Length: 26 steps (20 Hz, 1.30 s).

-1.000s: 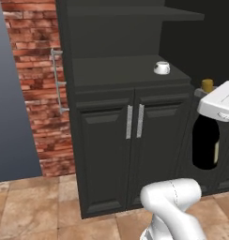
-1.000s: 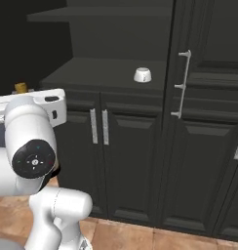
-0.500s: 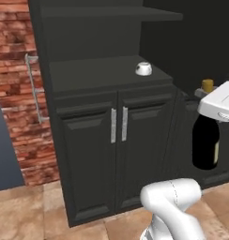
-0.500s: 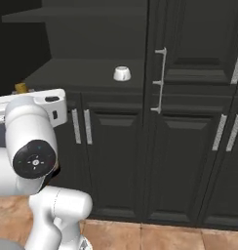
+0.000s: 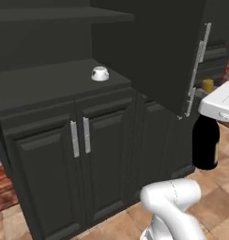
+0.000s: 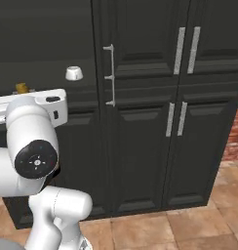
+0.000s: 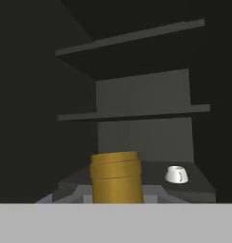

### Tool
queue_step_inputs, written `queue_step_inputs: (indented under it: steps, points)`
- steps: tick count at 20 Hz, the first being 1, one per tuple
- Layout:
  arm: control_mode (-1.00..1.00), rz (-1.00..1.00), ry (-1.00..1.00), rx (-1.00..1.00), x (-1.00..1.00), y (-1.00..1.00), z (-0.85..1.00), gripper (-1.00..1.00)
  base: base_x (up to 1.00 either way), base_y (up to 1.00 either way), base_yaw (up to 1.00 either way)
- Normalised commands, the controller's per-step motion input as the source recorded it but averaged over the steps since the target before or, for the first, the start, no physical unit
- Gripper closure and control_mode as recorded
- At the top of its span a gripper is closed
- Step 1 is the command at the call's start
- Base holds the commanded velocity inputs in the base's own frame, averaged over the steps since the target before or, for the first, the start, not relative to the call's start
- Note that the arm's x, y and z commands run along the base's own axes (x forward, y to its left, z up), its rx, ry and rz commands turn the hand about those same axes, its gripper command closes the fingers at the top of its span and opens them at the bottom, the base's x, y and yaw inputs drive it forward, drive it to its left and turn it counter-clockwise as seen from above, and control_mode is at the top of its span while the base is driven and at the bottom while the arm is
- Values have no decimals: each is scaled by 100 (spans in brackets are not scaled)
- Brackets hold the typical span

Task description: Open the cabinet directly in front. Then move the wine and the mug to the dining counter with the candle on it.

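Observation:
My gripper (image 5: 214, 107) is shut on the wine (image 5: 205, 146), a dark bottle that hangs below the white hand at the right edge of the left base view. Its gold cap (image 5: 208, 85) rises behind the hand, shows again as the gold cap (image 6: 22, 88) in the right base view, and looms close at the bottom of the hand view as the gold cap (image 7: 115, 176). The small white mug (image 5: 100, 73) stands on the black cabinet's open shelf (image 5: 50, 84); it is also the mug (image 6: 74, 73) and the mug (image 7: 176, 174). The dining counter and the candle are out of view.
An opened black cabinet door (image 5: 168, 56) with a silver bar handle (image 5: 197, 70) juts out beside the held bottle. Closed lower doors (image 5: 74, 168) sit under the shelf. More tall black doors (image 6: 187, 53) stand to the right, then a brick wall (image 6: 236, 122). Tiled floor (image 6: 179, 229) below.
The whole scene has slid left in both base views, so the base has turned. The arm and the held bottle keep their place in the pictures.

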Motion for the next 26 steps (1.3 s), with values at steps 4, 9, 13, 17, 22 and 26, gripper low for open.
queue_step_inputs:
  steps: [4, 9, 13, 17, 22, 26]
  points:
    - [100, 0, 0, 0, 0, 0, 0, 100, -1, 0, -52]
    - [100, 0, 0, 0, 0, 0, 0, 100, -1, 0, -53]
    - [100, 0, 0, 0, 0, 0, 0, 100, 0, 0, -53]
    - [100, 0, 0, 0, 0, 0, 0, 100, -3, 0, -54]
    - [100, 0, 0, 0, 0, 0, 0, 100, -7, 0, -53]
    - [100, 0, 0, 0, 0, 0, 0, 100, -7, 0, -53]
